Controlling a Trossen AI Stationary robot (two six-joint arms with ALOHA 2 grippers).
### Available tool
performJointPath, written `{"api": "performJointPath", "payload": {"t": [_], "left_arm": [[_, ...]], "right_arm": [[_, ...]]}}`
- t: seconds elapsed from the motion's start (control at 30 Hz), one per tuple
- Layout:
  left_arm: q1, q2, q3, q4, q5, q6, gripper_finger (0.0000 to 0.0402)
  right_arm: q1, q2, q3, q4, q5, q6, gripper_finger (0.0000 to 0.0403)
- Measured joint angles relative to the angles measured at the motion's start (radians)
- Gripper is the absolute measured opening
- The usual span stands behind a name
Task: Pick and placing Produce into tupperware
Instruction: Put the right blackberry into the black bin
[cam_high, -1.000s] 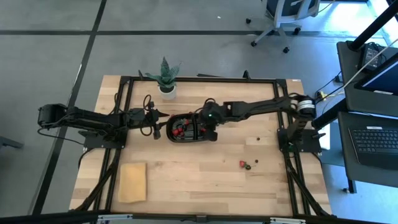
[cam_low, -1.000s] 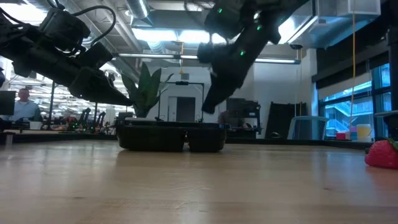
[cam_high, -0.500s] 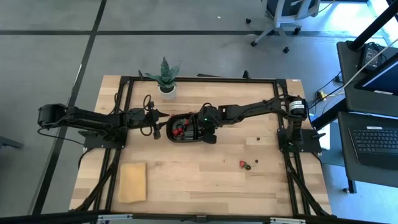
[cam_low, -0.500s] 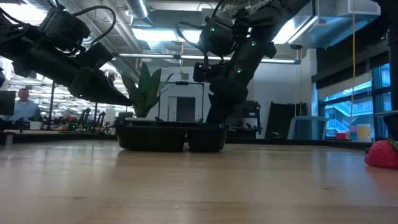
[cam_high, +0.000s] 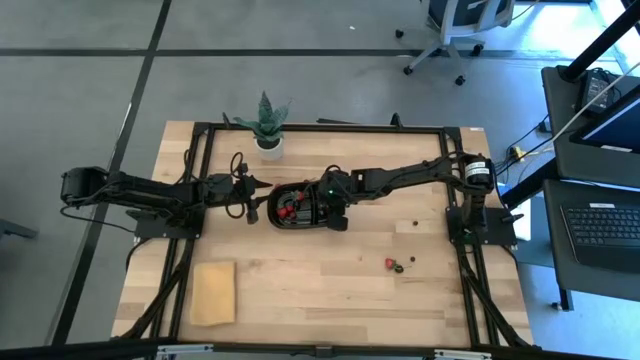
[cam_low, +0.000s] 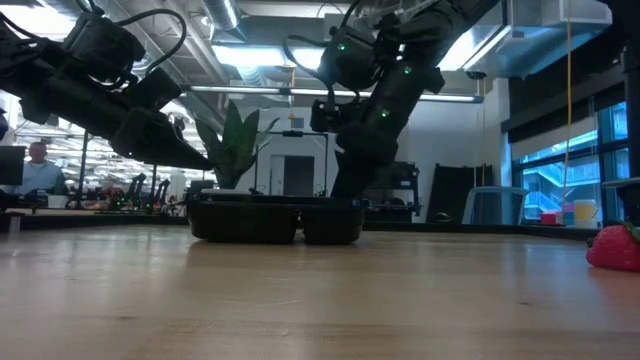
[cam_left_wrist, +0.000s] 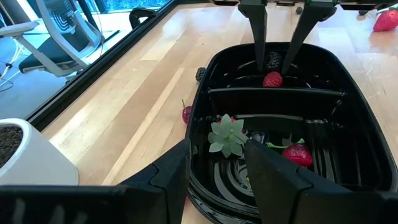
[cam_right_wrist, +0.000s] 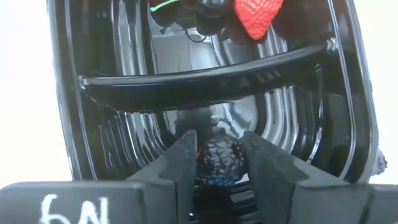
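Observation:
The black tupperware (cam_high: 305, 207) stands mid-table. Its left compartment holds a strawberry (cam_left_wrist: 297, 154) and a green leafy piece (cam_left_wrist: 227, 137). In the right compartment lie a red berry (cam_left_wrist: 271, 79) and a dark blackberry (cam_right_wrist: 219, 163). My right gripper (cam_right_wrist: 221, 158) reaches down into that compartment, open, one finger on each side of the blackberry. My left gripper (cam_left_wrist: 217, 177) hangs open just over the tray's left end (cam_low: 198, 200). More produce (cam_high: 392, 264) lies on the table to the right. My right gripper comes slanting down from the table's right side, its fingertips (cam_left_wrist: 260, 62) on either side of the blackberry low in the right compartment. I cannot tell whether the fingers touch the berry.
A potted plant (cam_high: 267, 128) stands at the far edge and a tan block (cam_high: 214, 292) lies near the front left. A loose dark berry (cam_high: 413, 224), a red berry (cam_left_wrist: 187, 114) beside the tray and a strawberry (cam_low: 615, 247) lie on the wood.
My right gripper has sunk from above the tray down into its right compartment, then kept still. The tray and my left gripper have stayed put.

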Motion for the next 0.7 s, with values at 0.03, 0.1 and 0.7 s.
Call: {"api": "performJointPath", "payload": {"t": [0.03, 0.1, 0.7], "left_arm": [[0.0, 0.0, 0.0, 0.0, 0.0, 0.0, 0.0147], [0.0, 0.0, 0.0, 0.0, 0.0, 0.0, 0.0147], [0.0, 0.0, 0.0, 0.0, 0.0, -0.002, 0.0147]], "right_arm": [[0.0, 0.0, 0.0, 0.0, 0.0, 0.008, 0.0133], [0.0, 0.0, 0.0, 0.0, 0.0, 0.021, 0.0133], [0.0, 0.0, 0.0, 0.0, 0.0, 0.025, 0.0134]]}}
